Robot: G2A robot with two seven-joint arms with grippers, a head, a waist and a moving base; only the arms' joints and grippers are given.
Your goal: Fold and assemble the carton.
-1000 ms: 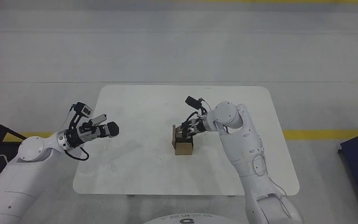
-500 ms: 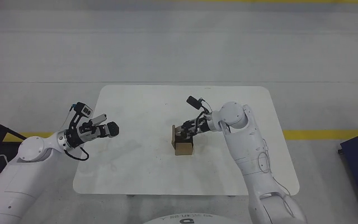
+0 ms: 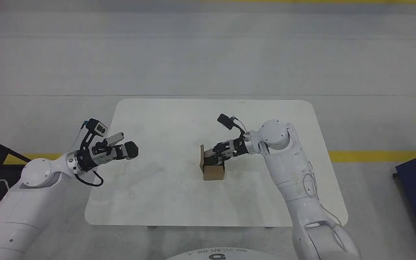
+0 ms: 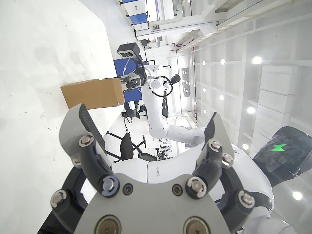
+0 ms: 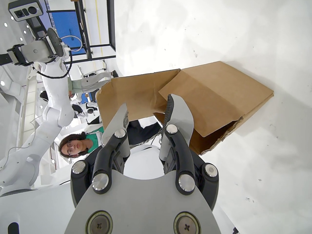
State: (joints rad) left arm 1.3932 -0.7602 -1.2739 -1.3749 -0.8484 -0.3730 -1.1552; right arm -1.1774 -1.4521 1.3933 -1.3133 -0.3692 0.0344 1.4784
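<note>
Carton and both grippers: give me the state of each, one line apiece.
carton: on the table, end flaps open, not yet folded shut.
right gripper: open, fingertips at the carton's open flaps.
left gripper: open, empty, apart from the carton.

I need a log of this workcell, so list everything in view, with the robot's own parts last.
carton: one, brown, near the middle of the table, flaps not yet closed
table: one, white, on the grey floor
floor line: one, yellow, showing past both sides of the table
left gripper: one, grey and black, open, held over the table's left part, apart from the carton
right gripper: one, grey and black, fingers apart, at the carton's open flaps
</note>
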